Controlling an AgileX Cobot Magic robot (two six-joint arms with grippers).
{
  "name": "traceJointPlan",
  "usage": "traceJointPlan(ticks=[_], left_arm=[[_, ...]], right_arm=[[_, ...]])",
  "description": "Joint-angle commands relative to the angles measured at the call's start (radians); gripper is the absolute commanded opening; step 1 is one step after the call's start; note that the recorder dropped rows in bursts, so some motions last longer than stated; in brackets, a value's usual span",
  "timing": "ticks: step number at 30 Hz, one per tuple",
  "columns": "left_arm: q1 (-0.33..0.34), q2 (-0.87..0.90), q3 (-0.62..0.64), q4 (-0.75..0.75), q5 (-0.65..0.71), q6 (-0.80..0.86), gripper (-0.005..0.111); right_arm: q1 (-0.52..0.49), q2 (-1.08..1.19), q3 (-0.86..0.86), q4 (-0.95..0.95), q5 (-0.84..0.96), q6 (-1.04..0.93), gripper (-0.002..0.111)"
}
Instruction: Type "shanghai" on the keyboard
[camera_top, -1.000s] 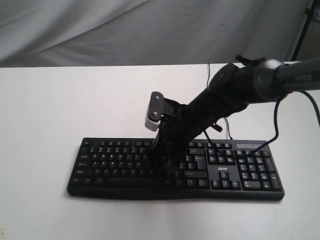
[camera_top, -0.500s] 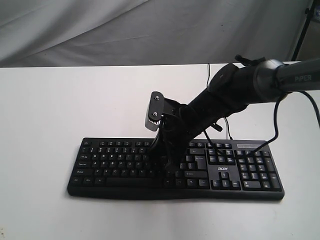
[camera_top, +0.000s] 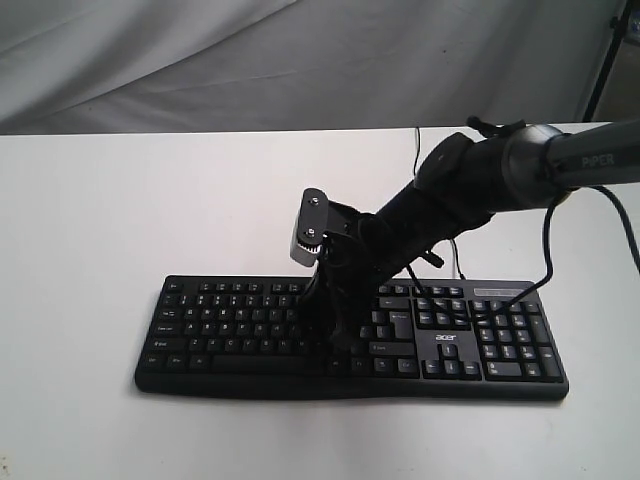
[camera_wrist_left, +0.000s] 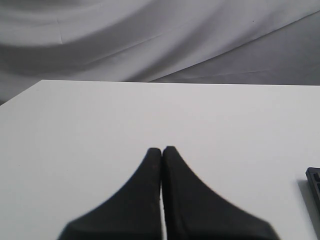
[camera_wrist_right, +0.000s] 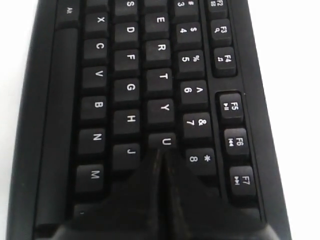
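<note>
Right wrist view: closed right tool (camera_wrist_right: 161, 152) perhaps touches keyboard (camera_wrist_right: 131, 91); exterior hides contact.

White table (camera_top: 100, 220) bearing black keyboard (camera_top: 220, 325)

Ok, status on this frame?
Left gripper shut, over table. Right gripper shut, tips at U key on keyboard. Nothing blocking the keys.

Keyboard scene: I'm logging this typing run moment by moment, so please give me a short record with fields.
keyboard: lying flat on the white table
right gripper: shut, tip down among the letter keys, next to the U key and J key; contact cannot be told
left gripper: shut, above the table, beyond the keyboard's end
backdrop: grey cloth
</note>
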Motion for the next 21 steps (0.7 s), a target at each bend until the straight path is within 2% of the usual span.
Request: traceJointPlan(ticks=[1,16,21], left_arm=[[-0.004,-0.005,0.005,-0.001,-0.006,-0.002,0.001],[-0.004,-0.005,0.005,-0.001,-0.006,-0.002,0.001],[-0.004,-0.005,0.005,-0.001,-0.006,-0.002,0.001]], right_arm=[[0.003,-0.008,0.004,-0.021,-0.003,-0.004,0.0],[0.003,-0.097,0.004,0.054,0.002,0.0,0.0],[0.003,-0.237,0.004,0.074,0.002,0.033,0.0]])
